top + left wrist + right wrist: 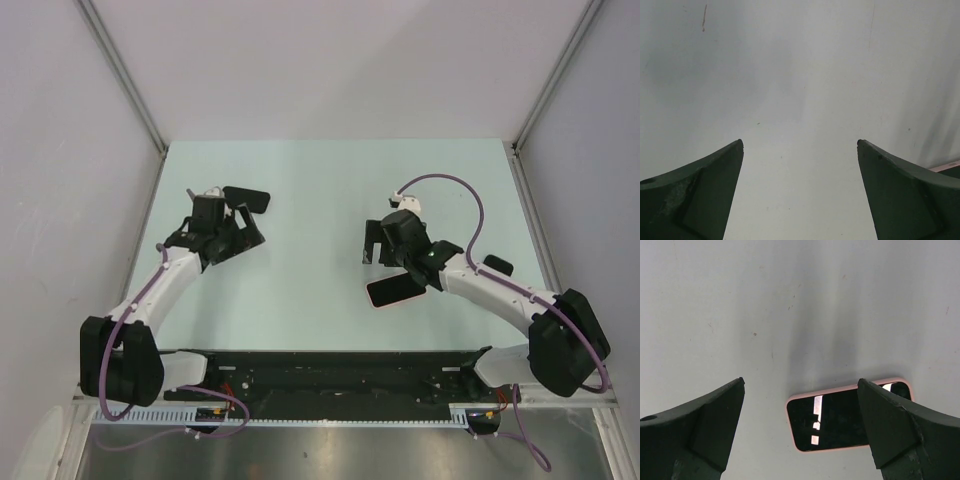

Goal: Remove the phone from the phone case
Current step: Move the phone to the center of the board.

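The phone [835, 420], with a dark screen in a pink case [789, 412], lies flat and face up on the pale green table. In the top view the phone [388, 293] lies right of centre, under the right arm's wrist. My right gripper [800, 382] is open and empty above it, and its right finger [900, 430] covers the phone's right end; in the top view the right gripper [385, 264] hovers at the phone's far end. My left gripper [800, 143] is open and empty over bare table; in the top view the left gripper [250, 218] is far left of the phone.
The table [320, 190] is bounded by grey walls at the left, right and back. A black rail [330, 375] with the arm bases runs along the near edge. A purple cable [470, 195] loops over the right arm.
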Robot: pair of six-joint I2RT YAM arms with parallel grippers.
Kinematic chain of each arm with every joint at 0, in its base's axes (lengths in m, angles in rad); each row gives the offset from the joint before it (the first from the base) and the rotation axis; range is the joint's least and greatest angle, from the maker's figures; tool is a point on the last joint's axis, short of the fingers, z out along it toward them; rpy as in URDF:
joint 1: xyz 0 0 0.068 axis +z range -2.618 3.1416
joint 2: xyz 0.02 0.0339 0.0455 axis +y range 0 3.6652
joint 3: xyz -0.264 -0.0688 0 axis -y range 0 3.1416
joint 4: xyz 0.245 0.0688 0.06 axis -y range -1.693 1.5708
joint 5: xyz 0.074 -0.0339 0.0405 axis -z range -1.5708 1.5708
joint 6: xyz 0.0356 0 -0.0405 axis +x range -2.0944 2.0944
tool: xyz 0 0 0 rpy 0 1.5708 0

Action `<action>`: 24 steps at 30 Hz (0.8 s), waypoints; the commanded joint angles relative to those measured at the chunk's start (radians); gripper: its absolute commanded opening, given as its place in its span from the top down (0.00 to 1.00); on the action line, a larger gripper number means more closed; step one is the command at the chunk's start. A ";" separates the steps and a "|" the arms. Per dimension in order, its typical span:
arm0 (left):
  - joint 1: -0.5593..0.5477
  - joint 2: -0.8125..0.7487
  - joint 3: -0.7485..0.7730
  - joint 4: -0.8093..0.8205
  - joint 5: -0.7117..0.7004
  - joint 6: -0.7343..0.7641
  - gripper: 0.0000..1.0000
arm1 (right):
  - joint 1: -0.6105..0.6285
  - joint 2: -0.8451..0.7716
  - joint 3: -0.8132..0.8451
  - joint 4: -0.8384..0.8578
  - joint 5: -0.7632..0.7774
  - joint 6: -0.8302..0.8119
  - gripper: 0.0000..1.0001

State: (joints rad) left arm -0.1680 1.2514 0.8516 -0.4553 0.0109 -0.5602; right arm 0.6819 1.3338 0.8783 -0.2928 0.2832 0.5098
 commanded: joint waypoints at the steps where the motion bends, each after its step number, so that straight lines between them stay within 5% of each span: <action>1: -0.005 0.005 0.066 -0.020 -0.064 -0.020 0.00 | -0.002 0.018 0.022 0.040 0.011 0.029 0.00; 8: -0.005 0.129 0.190 -0.149 -0.267 -0.130 0.00 | -0.004 0.005 0.024 0.041 0.007 0.022 0.00; 14: 0.005 0.324 0.443 -0.238 -0.279 -0.135 0.01 | -0.010 -0.027 0.022 0.035 -0.006 0.047 0.00; 24: 0.050 0.862 1.131 -0.545 -0.305 -0.164 0.00 | 0.002 -0.053 0.022 0.018 -0.006 0.072 0.00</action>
State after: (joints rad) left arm -0.1368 1.9671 1.7813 -0.8295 -0.2459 -0.6746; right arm 0.6769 1.3025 0.8783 -0.2844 0.2718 0.5575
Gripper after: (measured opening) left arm 0.996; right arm 0.994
